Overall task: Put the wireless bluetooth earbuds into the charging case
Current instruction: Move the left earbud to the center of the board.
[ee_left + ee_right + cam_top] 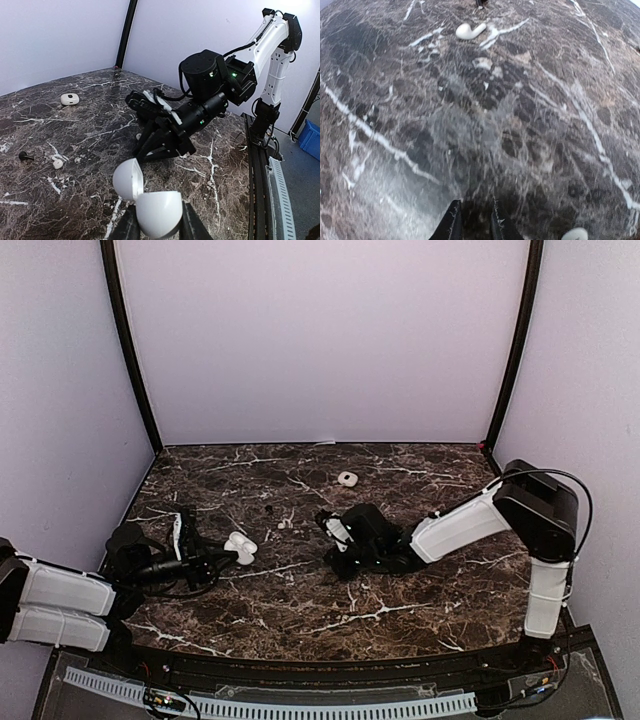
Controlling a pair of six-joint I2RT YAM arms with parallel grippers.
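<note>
Open case in the left end effector, buds loose on the table.
The left end effector (156,231) is clamped on the lower shell of the white case (150,202), whose lid is open. The right end effector (475,222) is low over the table (400,610) with narrow fingers; I cannot tell if they pinch something. A white bud (57,162) and a black bud (25,156) lie near each other, well apart from the case.
</note>
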